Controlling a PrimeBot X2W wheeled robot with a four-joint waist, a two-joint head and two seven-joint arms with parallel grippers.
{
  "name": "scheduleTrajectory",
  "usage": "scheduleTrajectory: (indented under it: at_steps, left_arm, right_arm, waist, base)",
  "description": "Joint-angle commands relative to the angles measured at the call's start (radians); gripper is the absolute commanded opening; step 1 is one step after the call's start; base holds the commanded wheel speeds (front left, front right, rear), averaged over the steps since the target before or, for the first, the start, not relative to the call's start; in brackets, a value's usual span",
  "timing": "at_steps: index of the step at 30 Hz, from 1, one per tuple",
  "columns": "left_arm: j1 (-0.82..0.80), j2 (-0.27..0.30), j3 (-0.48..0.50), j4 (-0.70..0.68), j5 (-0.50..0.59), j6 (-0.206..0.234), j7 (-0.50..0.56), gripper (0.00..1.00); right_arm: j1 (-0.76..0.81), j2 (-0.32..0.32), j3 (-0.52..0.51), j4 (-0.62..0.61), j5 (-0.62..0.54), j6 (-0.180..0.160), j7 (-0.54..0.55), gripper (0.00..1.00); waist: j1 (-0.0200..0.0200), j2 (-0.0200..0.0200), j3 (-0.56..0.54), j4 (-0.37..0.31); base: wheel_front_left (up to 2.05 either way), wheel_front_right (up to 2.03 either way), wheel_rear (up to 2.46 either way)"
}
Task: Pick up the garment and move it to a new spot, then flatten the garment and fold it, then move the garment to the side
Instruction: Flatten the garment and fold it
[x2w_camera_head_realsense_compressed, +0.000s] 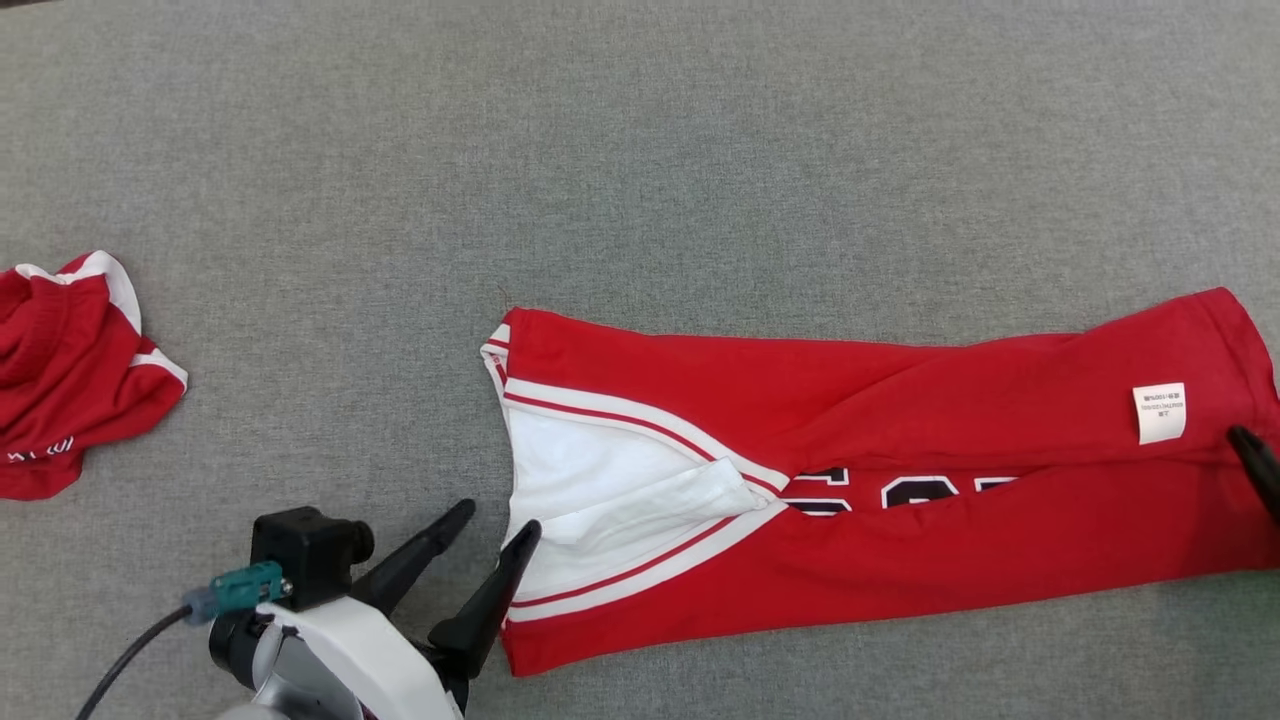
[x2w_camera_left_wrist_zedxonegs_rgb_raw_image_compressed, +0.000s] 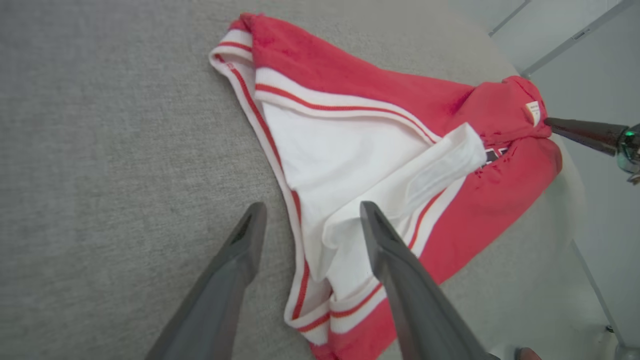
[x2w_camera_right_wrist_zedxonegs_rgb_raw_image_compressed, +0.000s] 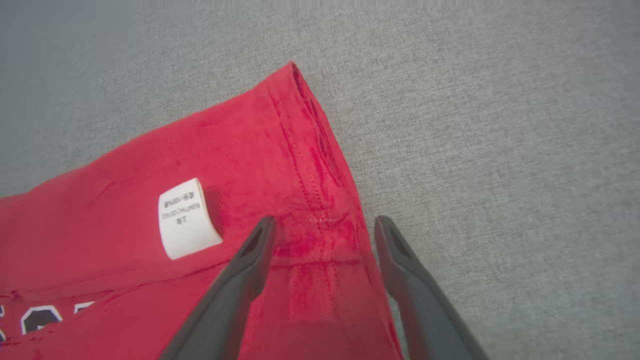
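Left gripper (x2w_camera_head_realsense_compressed: 497, 518) is standing open at the lower left of the head view, its two dark fingers spreading on either side of the white-trimmed end of the garment (x2w_camera_head_realsense_compressed: 900, 400), one tip over the white panel and the other over bare grey surface (x2w_camera_head_realsense_compressed: 640, 150). Right gripper (x2w_camera_right_wrist_zedxonegs_rgb_raw_image_compressed: 325, 220) is also gaping open, its fingers straddling the stitched hem at the opposite end without pinching it.

The red garment is lying as a long folded strip across the surface, its right end running to the head view's right edge. Wide bare grey cloth is stretching above it, and a clear gap is separating it from a second crumpled red garment (x2w_camera_head_realsense_compressed: 70, 370) at the far left.

The left wrist view is showing the surface's rounded edge (x2w_camera_left_wrist_zedxonegs_rgb_raw_image_compressed: 575, 200) just past the garment's far end, with pale floor beyond. The right wrist view is showing the white care label (x2w_camera_right_wrist_zedxonegs_rgb_raw_image_compressed: 187, 217) close up, sitting just beside one finger. The head view is showing dark lettering (x2w_camera_head_realsense_compressed: 920, 490) peeking from the fold.
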Motion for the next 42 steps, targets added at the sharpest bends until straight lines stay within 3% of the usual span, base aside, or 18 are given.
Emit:
scheduleTrajectory:
  at_steps: [1, 2, 8, 11, 15, 19, 27, 28, 29, 30, 42]
  left_arm:
    - [0.027, -0.026, 0.02, 0.028, 0.043, 0.027, -0.089, 1.0]
    - [0.027, -0.026, 0.02, 0.028, 0.043, 0.027, -0.089, 1.0]
    - [0.083, -0.123, 0.086, 0.088, 0.123, 0.11, -0.332, 1.0]
    - [0.09, -0.18, 0.125, 0.101, 0.195, 0.146, -0.372, 1.0]
    - [0.073, -0.261, 0.168, 0.105, 0.377, 0.18, -0.378, 1.0]
    - [0.087, -0.343, 0.19, 0.119, 0.526, 0.168, -0.378, 1.0]
    - [0.123, -0.447, 0.244, 0.168, 0.635, 0.077, -0.378, 1.0]
    - [0.128, -0.456, 0.255, 0.17, 0.644, 0.066, -0.378, 1.0]
    - [0.134, -0.463, 0.264, 0.172, 0.654, 0.057, -0.378, 1.0]
    - [0.136, -0.47, 0.275, 0.173, 0.661, 0.047, -0.378, 1.0]
    - [0.168, -0.517, 0.36, 0.17, 0.738, -0.055, -0.377, 1.0]
  right_arm:
    - [0.049, 0.016, -0.018, -0.03, 0.02, -0.002, -0.061, 1.0]
    - [0.049, 0.016, -0.018, -0.03, 0.02, -0.002, -0.061, 1.0]
    - [0.146, 0.05, -0.047, -0.089, 0.061, -0.001, -0.255, 1.0]
    - [0.154, 0.049, -0.055, -0.06, 0.055, -0.001, -0.319, 1.0]
    - [0.115, 0.048, -0.063, 0.037, 0.019, -0.001, -0.327, 1.0]
    - [0.071, 0.044, -0.068, 0.133, -0.035, -0.001, -0.305, 1.0]
    - [0.033, 0.049, -0.042, 0.322, -0.081, -0.002, -0.223, 1.0]
    - [0.036, 0.055, -0.032, 0.331, -0.074, -0.002, -0.211, 0.85]
    - [0.038, 0.058, -0.02, 0.331, -0.065, -0.002, -0.206, 0.28]
    - [0.038, 0.057, -0.017, 0.331, -0.057, -0.002, -0.207, 0.0]
    - [-0.077, -0.114, -0.074, 0.353, -0.095, -0.002, -0.294, 0.0]
  waist:
    - [0.0, 0.0, -0.012, 0.005]
    - [0.0, 0.0, -0.012, 0.005]
    - [0.0, 0.0, -0.033, 0.025]
    - [0.0, 0.0, -0.039, 0.041]
    - [0.0, 0.0, -0.046, 0.07]
    - [0.0, 0.0, -0.05, 0.099]
    - [0.0, 0.0, -0.065, 0.129]
    - [0.0, 0.0, -0.067, 0.129]
    - [0.0, 0.0, -0.069, 0.129]
    - [0.0, 0.0, -0.071, 0.127]
    - [0.0, 0.0, -0.074, 0.062]
  base:
    - [0.0, 0.0, 0.0]
    - [0.0, 0.0, 0.0]
    - [0.0, 0.0, 0.0]
    - [0.0, 0.0, 0.0]
    - [0.0, 0.0, 0.0]
    - [0.0, 0.0, 0.0]
    - [0.0, 0.0, 0.0]
    - [0.0, 0.0, 0.0]
    - [0.0, 0.0, 0.0]
    - [0.0, 0.0, 0.0]
    - [0.0, 0.0, 0.0]
